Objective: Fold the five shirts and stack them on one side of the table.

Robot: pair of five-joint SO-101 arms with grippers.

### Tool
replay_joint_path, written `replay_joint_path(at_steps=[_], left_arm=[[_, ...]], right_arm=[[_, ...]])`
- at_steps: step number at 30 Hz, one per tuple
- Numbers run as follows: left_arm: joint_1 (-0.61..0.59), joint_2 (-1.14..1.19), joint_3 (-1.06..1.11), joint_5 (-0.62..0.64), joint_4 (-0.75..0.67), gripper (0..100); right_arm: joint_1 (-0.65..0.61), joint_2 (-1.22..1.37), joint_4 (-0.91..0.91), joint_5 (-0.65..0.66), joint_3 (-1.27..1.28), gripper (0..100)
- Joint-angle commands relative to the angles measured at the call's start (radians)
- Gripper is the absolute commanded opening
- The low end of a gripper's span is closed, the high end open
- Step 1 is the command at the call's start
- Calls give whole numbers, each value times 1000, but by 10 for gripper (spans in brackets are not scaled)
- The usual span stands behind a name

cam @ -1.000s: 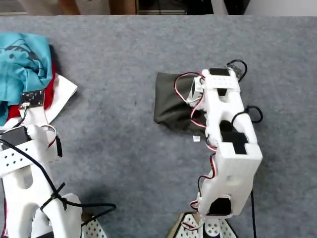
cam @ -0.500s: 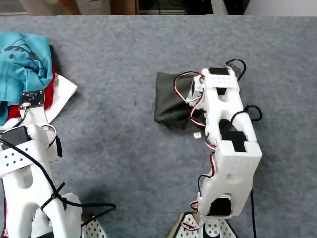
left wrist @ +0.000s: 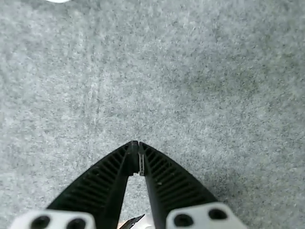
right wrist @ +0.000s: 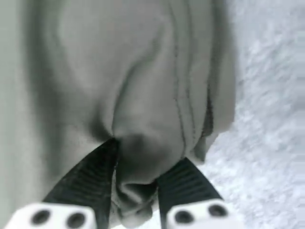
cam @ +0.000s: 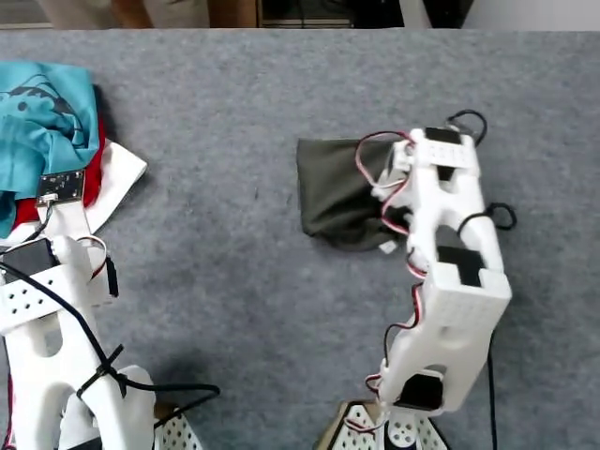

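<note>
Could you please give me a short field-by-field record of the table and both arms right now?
table: grey, carpet-like
dark shirt: compact bundle, mid-table
right end effector: shut on a bunched fold of the dark shirt
left end effector: shut, empty, above bare table
left side: teal shirt over red shirt and white shirt, heaped
</note>
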Motion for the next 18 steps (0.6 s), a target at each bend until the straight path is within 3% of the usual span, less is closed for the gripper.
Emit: replay_joint_path(at_steps=[1, 18], left_arm=[[-2, -22, -12, -9, 0, 19], [-3, -22, -12, -8, 0, 19]], right_arm=[[147, 13, -3, 43, -77, 4], [493, 19, 75, 267, -406, 4]])
